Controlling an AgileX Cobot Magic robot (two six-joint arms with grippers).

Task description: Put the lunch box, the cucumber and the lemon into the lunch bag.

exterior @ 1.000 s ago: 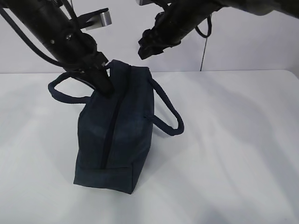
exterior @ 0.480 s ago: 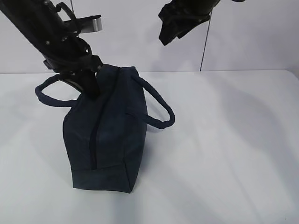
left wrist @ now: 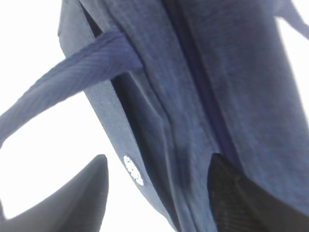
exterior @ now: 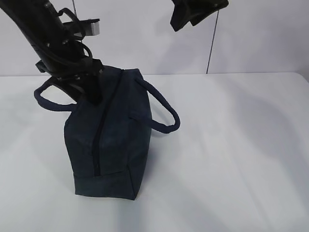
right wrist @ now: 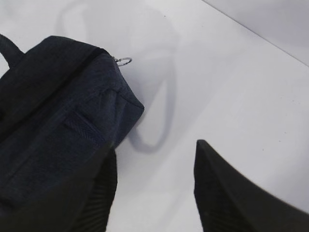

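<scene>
exterior view: from the near side at about chest height, slanting down across the white surface [exterior: 231, 145] toward the far wall; the lunch bag [exterior: 113, 140] stands left of centre, mid-distance.
left wrist view: pressed very close to the bag's cloth side [left wrist: 203, 87], with one handle loop [left wrist: 63, 82] crossing on the left; blurred by nearness.
right wrist view: high up, looking down on the bag's end [right wrist: 58, 121] and the bare surface [right wrist: 217, 87] beside it.
shared: all three views take in the lunch bag; the exterior and right wrist views also share the surface.
</scene>
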